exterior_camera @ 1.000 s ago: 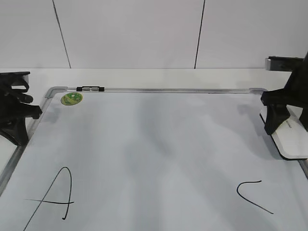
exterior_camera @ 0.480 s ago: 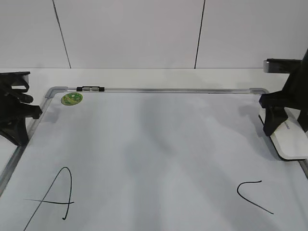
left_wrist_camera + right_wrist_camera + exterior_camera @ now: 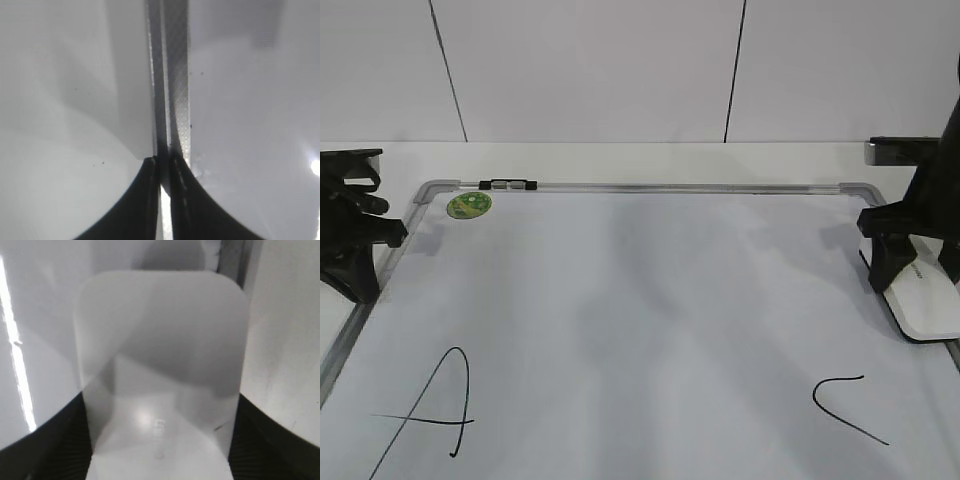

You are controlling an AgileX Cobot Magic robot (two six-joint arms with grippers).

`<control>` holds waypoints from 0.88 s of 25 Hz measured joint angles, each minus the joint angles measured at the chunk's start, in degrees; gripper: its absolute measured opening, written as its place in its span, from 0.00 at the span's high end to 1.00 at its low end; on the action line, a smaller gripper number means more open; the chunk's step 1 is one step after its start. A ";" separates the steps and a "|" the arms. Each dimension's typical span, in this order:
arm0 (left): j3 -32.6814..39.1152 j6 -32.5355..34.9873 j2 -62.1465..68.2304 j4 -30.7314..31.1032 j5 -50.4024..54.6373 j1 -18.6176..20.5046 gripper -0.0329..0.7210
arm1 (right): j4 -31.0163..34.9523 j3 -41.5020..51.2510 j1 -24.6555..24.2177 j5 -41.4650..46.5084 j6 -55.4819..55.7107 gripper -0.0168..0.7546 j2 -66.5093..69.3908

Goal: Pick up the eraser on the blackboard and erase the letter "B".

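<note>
**Inspector:** Location of the flat white rounded-rectangular plastic eraser [image 3: 925, 295]?

**Assistant:** At the right edge of the large white dry-erase blackboard [image 3: 650, 300] with its silver-grey metal frame. The black right tool [image 3: 912, 262] stands over its far end. In the right wrist view the eraser [image 3: 162, 370] fills the space between the two dark fingers [image 3: 55, 440], one against each long side: the tool is clamped on the eraser. Faint grey print shows on its top face.

**Inspector:** Is it lifted?

**Assistant:** Cannot tell; its dark underside edge shows along the near side in the exterior view, close to the board.

**Inspector:** Left side?

**Assistant:** The black left tool [image 3: 355, 245] sits at the left frame rail, well apart from the eraser. In the left wrist view its fingers [image 3: 150, 200] are pressed together with only a thin slit between them, holding nothing, directly above the frame rail [image 3: 175, 80].

**Inspector:** Markings on the board?

**Assistant:** A black hand-drawn "A" [image 3: 435, 415] at near left, an angled open black "C" stroke [image 3: 845, 405] at near right. No "B" stroke is visible between them. A small round green sticker [image 3: 469, 205] lies at the far left corner, beside a small black-and-silver clip [image 3: 508, 184] on the top rail. The white desk [image 3: 620, 160] runs behind the board.
</note>
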 joint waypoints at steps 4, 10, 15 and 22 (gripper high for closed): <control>0.00 0.00 0.00 -0.09 0.06 0.00 0.93 | 0.00 0.00 0.00 -0.10 0.31 0.28 0.00; 0.00 0.00 0.00 -0.09 0.06 0.00 0.93 | 0.59 0.00 0.00 2.51 3.28 0.29 0.00; 0.00 0.00 0.00 -0.09 0.06 0.00 0.93 | 0.11 0.00 0.00 2.52 3.70 0.29 0.00; 0.00 0.00 0.00 -0.09 0.06 0.00 0.93 | -1.10 0.00 0.00 2.52 3.83 0.29 0.00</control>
